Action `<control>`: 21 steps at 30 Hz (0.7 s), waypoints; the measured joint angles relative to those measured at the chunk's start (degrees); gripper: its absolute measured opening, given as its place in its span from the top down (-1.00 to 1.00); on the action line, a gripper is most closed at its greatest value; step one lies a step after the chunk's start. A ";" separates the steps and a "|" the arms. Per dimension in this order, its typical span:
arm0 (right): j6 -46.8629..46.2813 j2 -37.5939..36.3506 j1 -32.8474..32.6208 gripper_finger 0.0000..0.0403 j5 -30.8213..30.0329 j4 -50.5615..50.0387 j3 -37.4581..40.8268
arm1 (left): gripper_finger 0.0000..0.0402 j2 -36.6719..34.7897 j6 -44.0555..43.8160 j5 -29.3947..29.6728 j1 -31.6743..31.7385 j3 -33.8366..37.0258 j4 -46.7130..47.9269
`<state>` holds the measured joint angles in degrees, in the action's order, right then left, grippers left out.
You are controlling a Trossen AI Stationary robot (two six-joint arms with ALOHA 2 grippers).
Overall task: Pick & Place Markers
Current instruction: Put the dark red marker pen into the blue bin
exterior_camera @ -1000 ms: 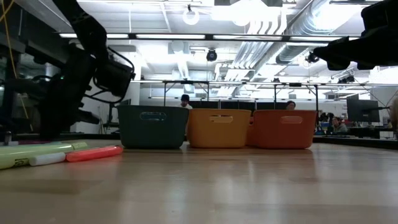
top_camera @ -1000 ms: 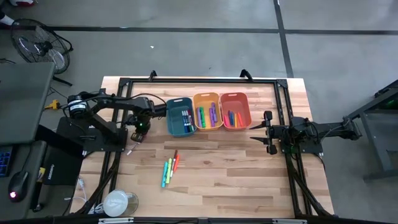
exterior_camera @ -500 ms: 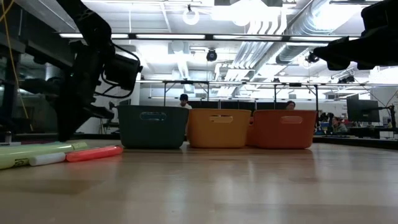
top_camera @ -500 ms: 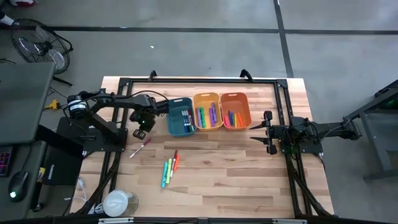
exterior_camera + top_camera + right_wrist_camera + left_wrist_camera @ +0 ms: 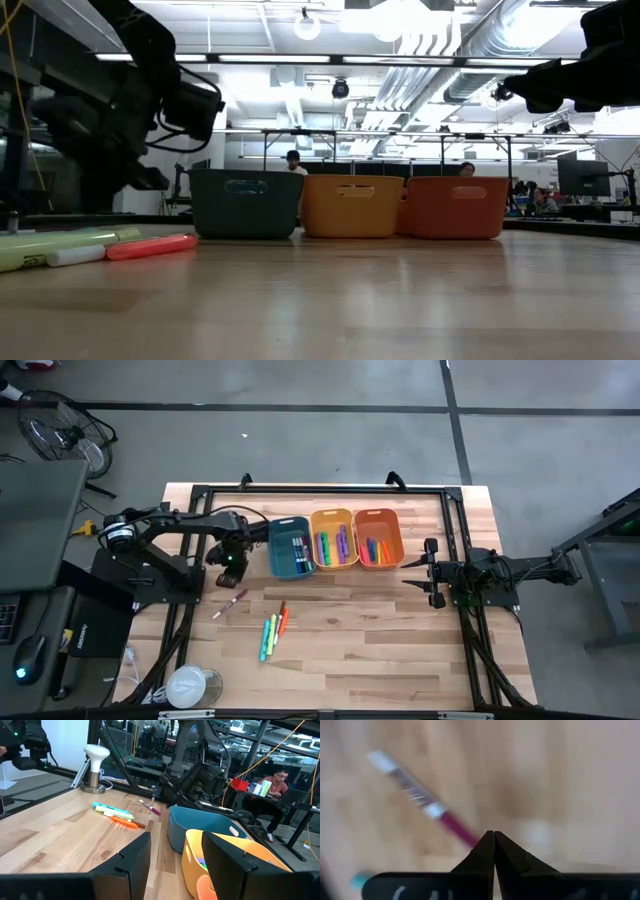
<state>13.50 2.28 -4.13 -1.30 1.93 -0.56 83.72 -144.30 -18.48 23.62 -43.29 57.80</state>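
High view: left gripper (image 5: 229, 559), fingers pressed together and empty, has shifted slightly toward the front, beside the teal bin (image 5: 291, 547); magenta marker (image 5: 230, 604) lies displaced nearby, unpicked; right gripper (image 5: 421, 572) spread, waiting.

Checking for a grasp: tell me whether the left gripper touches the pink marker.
Apart. High view shows bare table between the left gripper and pink marker.

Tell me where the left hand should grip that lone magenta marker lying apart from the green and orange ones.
Probably the middle of the magenta marker, coming straight down from above. It lies flat on the table at a slant, clear of the others, so set the fingers across its thin barrel. The left hand, fingertips together, must open first.
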 joint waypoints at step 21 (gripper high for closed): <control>0.02 -0.02 0.01 0.17 0.00 0.00 0.00 | 1.00 -1.51 31.24 0.19 -3.26 0.02 -4.07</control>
<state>13.52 2.26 -4.12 -1.30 1.93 -0.56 82.21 -113.06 -18.29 20.36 -43.27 53.73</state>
